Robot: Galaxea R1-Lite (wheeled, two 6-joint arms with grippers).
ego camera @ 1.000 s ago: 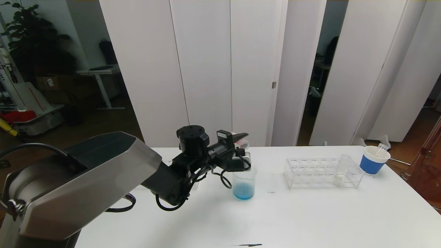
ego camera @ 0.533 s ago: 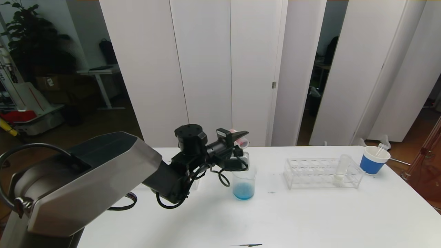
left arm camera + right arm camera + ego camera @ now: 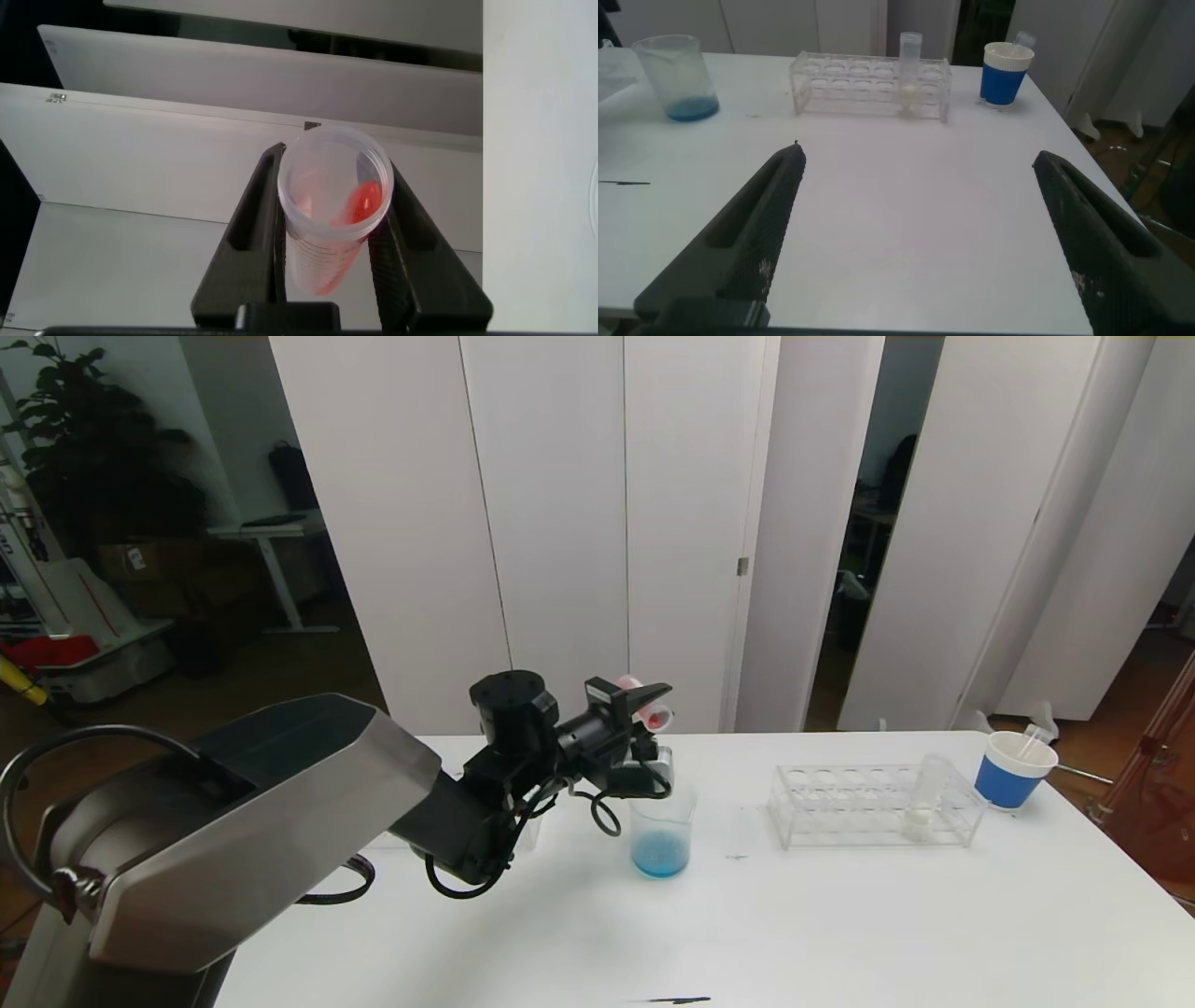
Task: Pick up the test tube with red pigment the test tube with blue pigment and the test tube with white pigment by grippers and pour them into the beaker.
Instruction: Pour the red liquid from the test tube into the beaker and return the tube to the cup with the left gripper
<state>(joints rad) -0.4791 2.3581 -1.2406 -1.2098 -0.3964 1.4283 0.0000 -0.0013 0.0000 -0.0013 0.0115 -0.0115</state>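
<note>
Near the table's [image 3: 840,933] back edge the left gripper [image 3: 644,705] pinches a red-tipped tube [image 3: 332,219] seemingly just above the beaker [image 3: 661,835], while the right gripper [image 3: 915,233], fingers spread, hovers over the front edge.

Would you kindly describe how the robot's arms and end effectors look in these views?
The left arm has a flat silver-grey shell with dark top. Its left end effector is matte black, with looping black cables and tapered wedge fingers. The right end effector shows long black fingers with scuffed pads.

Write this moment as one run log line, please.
left gripper: shut on red-pigment tube, above beaker | beaker: blue pigment inside | white-pigment tube: in rack | right gripper: open, idle
</note>
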